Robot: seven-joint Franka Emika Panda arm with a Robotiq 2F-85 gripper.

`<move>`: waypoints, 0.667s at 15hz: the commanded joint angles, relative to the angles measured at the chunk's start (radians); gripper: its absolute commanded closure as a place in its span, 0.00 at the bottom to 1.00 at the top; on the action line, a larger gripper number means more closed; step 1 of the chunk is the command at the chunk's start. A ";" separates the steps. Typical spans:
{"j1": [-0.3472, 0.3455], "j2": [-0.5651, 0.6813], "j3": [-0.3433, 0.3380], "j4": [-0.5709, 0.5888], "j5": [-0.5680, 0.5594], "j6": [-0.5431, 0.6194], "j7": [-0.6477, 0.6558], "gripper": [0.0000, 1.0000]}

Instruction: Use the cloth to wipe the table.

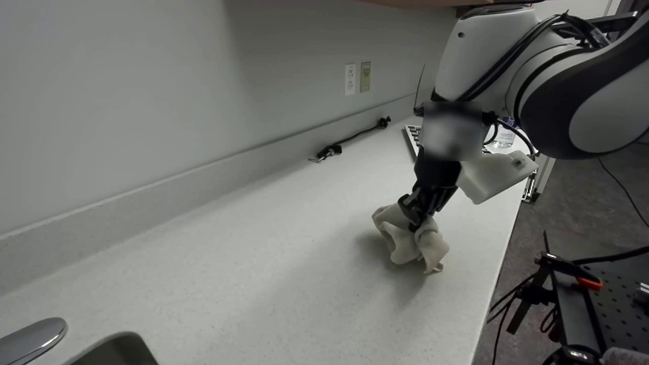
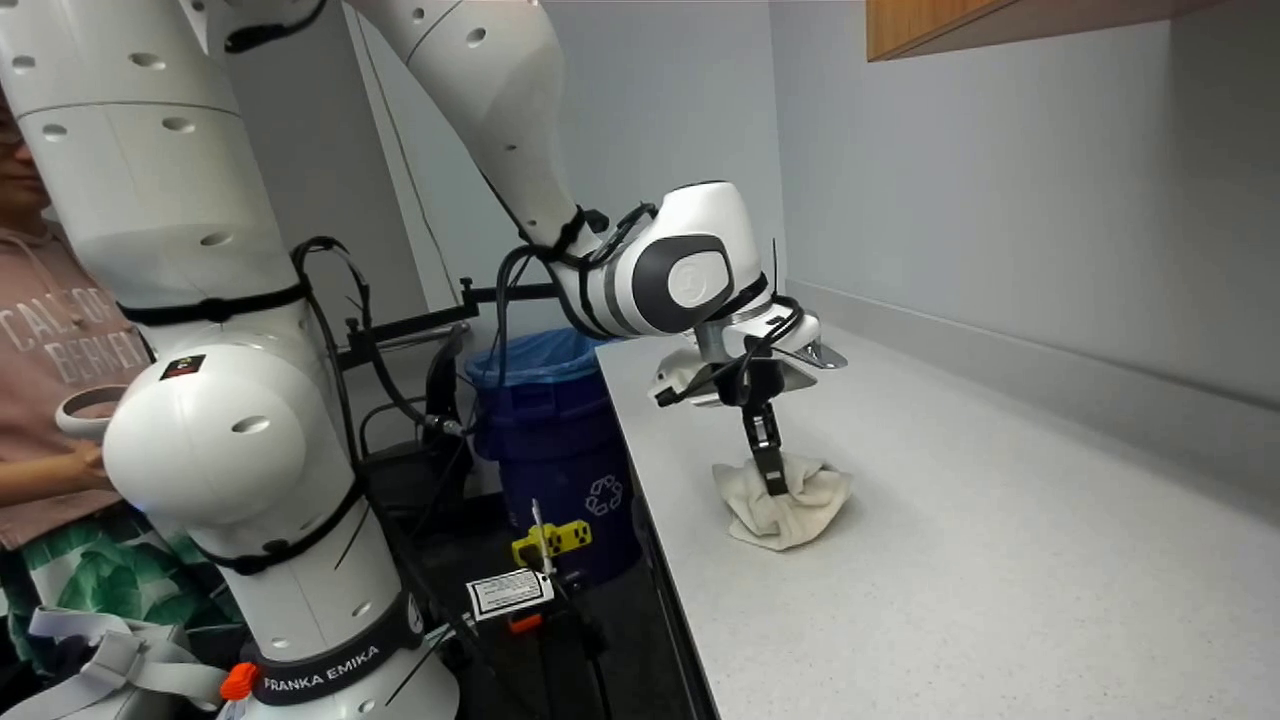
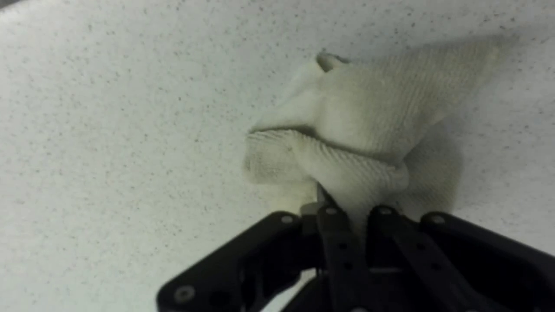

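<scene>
The cloth [image 1: 405, 243] is cream-coloured and crumpled. It also shows in an exterior view [image 2: 790, 520] and in the wrist view [image 3: 368, 108], where a ribbed fold rises between the two black fingers. My gripper [image 1: 420, 223] points down at the cloth and is shut on that fold; it also shows in an exterior view [image 2: 772, 482] and the wrist view [image 3: 357, 216]. The fingertips are partly hidden in the cloth. The cloth's lower folds are at the white speckled table [image 1: 228, 263], near its front edge. How much of it touches the surface cannot be told.
A keyboard [image 1: 413, 136] and a bottle [image 1: 503, 137] stand behind the gripper. A black cabled mount [image 1: 330, 150] lies along the wall. A sink [image 1: 119, 351] and faucet [image 1: 35, 338] are at the near end. A blue bin [image 2: 560, 450] stands beside the table. A cabinet [image 2: 950, 25] hangs above.
</scene>
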 commanded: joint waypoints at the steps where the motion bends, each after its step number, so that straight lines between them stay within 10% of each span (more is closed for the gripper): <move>1: -0.030 -0.063 0.055 -0.005 0.115 0.013 -0.189 0.98; 2: -0.030 -0.074 0.063 -0.003 0.133 0.001 -0.231 0.65; 10: -0.048 -0.198 0.127 0.009 0.081 -0.164 -0.293 0.13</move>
